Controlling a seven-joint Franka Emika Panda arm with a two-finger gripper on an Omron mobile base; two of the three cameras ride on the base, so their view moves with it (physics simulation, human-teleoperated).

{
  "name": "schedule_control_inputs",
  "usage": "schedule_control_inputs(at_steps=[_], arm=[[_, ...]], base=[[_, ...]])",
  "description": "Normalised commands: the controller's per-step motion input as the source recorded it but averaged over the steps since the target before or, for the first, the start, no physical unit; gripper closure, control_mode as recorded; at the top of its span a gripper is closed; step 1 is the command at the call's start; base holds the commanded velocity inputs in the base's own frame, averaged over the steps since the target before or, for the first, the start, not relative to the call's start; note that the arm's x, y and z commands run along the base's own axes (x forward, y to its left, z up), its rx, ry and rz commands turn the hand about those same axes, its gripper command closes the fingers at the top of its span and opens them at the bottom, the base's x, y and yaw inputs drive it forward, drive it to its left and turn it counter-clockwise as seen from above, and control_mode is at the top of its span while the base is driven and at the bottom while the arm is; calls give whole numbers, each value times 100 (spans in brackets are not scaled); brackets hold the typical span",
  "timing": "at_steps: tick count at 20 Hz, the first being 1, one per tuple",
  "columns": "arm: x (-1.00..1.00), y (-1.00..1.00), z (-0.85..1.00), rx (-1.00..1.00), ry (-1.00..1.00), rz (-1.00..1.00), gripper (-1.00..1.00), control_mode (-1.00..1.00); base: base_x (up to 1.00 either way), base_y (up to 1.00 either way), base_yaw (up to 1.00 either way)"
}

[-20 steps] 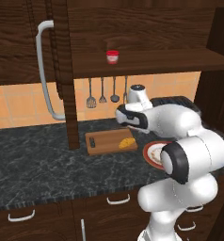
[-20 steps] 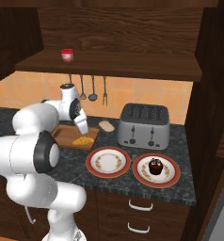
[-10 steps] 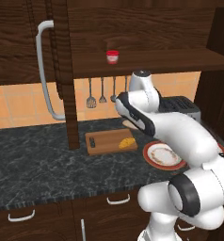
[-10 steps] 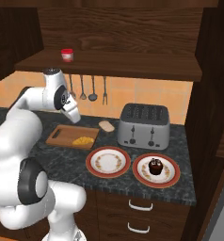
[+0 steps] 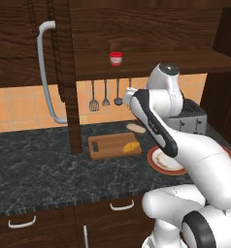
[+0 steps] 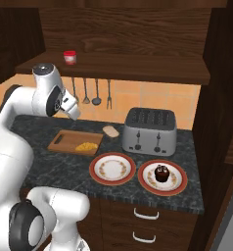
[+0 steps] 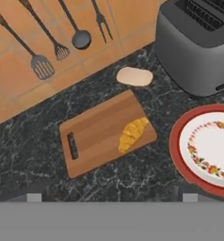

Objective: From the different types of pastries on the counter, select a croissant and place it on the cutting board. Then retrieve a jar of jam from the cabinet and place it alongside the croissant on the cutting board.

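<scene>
croissant [image 7: 132, 134] on cutting board [image 7: 92, 130], no writing readable

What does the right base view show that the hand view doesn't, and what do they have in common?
Right base view alone: the jar of jam on the open cabinet shelf, the chocolate cupcake on its red-rimmed plate, and the drawers below the counter. Hand view alone: the board's dark slot seen clearly from above. Both: the cutting board with the croissant lying on it, the bread roll on the counter, the toaster, the empty flowered plate, and the hanging utensils.
</scene>
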Motion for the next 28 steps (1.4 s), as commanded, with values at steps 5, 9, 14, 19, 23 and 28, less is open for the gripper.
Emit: schedule_control_inputs(at_steps=[5, 9, 14, 19, 23, 28], arm=[[-10, 10, 93, 0, -12, 5, -100, -100], [-33, 20, 94, 0, -32, 4, -100, -100], [-7, 21, 61, -2, -31, 7, -100, -100], [33, 23, 25, -2, -14, 8, -100, -100], [53, 10, 28, -1, 14, 5, -100, -100], [19, 0, 76, 0, 0, 1, -100, -100]], base=[[0, 0, 0], [0, 0, 0], [0, 0, 0], [0, 0, 0], [0, 0, 0], [0, 0, 0]])
